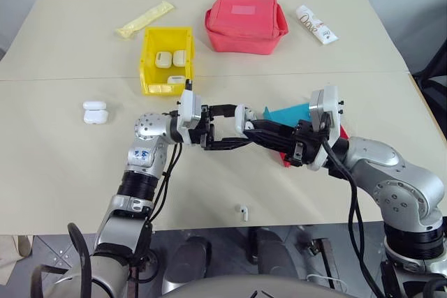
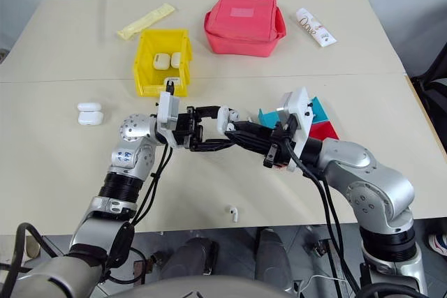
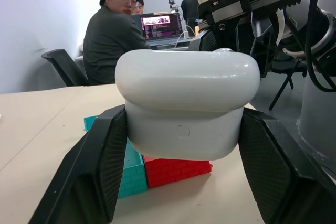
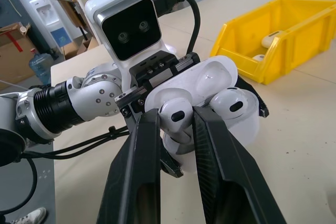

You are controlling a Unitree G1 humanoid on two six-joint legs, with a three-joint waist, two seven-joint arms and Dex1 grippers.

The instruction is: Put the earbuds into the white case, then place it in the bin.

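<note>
Centrally, above the bare middle of the table [image 1: 70, 193], the two grippers meet in the air. The left gripper [image 1: 227, 127] is clamped on the white case [image 3: 186, 106], its black fingers [image 3: 100, 166] pressing both sides of the body, the lid flipped open. The right gripper [image 4: 176, 124] pinches one earbud [image 4: 176, 115] by its head and holds it at the case's mouth; a second earbud [image 4: 229, 103] already sits in its well beside it.

Open room lies mostly toward the near and left parts of the table. A loose earbud [image 1: 244, 211] lies close to the near edge, well apart from everything else. Another white case [image 1: 95, 112] rests alone at the left.

The bin [image 1: 148, 68] stands just beyond the left gripper, holding several alike cases; one sits at its lower front lip. Beyond it lie a pale yellow packet [image 1: 144, 19], a red fabric pouch [image 1: 244, 20] and a white tube [image 1: 316, 24], all near the far edge. Under and behind the right arm lie a teal toy block and a red toy block, touching one another. In the left wrist view a seated person [image 3: 113, 30] shows past the table's edge
</note>
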